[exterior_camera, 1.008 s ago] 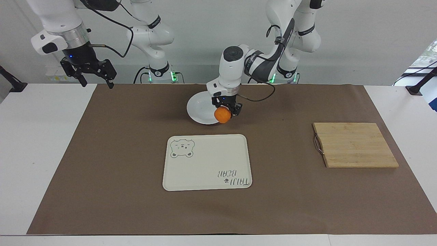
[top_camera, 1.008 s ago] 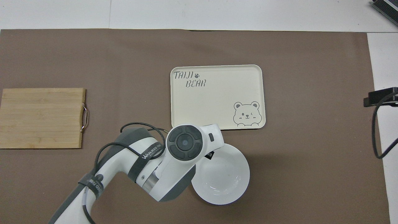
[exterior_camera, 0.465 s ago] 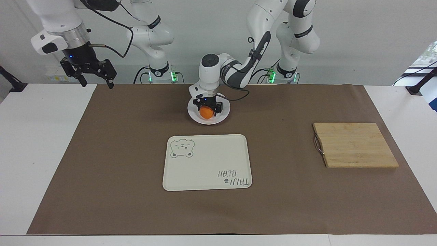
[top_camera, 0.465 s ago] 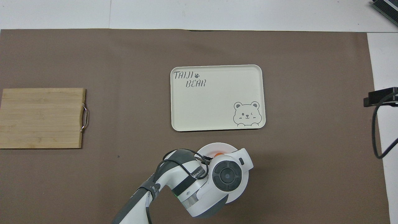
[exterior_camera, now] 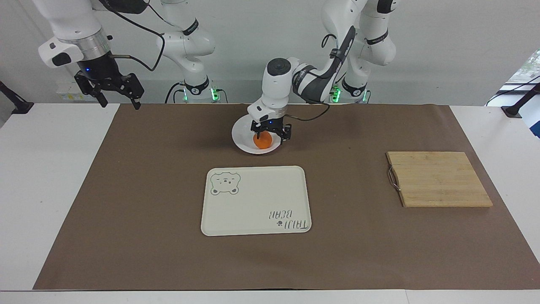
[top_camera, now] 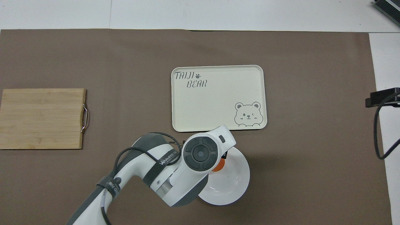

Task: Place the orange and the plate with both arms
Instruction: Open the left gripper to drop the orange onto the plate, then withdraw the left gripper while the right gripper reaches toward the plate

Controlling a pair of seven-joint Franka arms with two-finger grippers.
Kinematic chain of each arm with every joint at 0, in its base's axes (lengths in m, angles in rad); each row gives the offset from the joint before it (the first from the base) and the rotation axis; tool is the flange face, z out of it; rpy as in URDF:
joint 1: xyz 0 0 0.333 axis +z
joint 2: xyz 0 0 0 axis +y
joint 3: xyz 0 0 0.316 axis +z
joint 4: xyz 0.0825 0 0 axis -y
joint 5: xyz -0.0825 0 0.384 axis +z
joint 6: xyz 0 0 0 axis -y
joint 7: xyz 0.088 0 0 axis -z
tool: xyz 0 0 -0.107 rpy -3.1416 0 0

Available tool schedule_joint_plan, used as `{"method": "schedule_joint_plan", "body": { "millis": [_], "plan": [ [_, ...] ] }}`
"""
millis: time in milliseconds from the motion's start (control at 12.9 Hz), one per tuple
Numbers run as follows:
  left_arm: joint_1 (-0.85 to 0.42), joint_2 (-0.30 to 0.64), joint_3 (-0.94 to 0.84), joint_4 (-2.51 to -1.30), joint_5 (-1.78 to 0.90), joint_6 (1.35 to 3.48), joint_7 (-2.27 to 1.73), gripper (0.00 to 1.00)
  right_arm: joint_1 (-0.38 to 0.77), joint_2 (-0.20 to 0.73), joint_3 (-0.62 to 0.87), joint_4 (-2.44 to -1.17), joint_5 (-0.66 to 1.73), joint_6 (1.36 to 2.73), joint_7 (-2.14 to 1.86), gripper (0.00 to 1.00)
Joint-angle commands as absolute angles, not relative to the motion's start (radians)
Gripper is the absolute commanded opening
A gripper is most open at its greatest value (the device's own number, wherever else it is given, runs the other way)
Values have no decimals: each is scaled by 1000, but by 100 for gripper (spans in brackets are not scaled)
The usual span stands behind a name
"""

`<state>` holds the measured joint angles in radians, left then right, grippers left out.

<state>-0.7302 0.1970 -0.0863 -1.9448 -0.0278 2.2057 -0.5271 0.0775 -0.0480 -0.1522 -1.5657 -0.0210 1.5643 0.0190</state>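
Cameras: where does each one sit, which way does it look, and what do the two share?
Facing view: high across the table, looking at the robots; both arms show, the left gripper open just above the orange on the plate, the right gripper open, waiting raised at its end.
Overhead view: high above the robots' end, looking steeply down; the left arm shows, and the right gripper at the right edge.
Shared: orange, plate, tray, cutting board.

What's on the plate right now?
The orange lies on the plate, with the left gripper open just over it. The arm hides part of the plate from overhead.
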Motion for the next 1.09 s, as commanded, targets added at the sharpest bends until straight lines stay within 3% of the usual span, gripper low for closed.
{"method": "schedule_joint_plan", "body": {
  "millis": [0, 155, 465, 775, 1008],
  "plan": [
    [-657, 152, -92, -1910, -34, 2113, -523, 100, 66, -49, -153, -1560, -24, 1533, 35, 100],
    [-580, 131, -91, -1867, -34, 2065, -522, 100, 61, -57, -164, -1557, -15, 1464, 35, 100],
    [-399, 101, -91, -1826, -34, 2059, -474, 100, 90, -60, -149, -1562, -15, 1470, 23, 100],
    [-270, 112, -89, -1781, -34, 2037, -317, 100, 97, -106, -144, -1696, 150, 1479, 32, 100],
    [-201, 121, -87, -1744, -26, 1991, -223, 100, 98, -115, -143, -1846, 283, 1616, 17, 100]
  ]
}}
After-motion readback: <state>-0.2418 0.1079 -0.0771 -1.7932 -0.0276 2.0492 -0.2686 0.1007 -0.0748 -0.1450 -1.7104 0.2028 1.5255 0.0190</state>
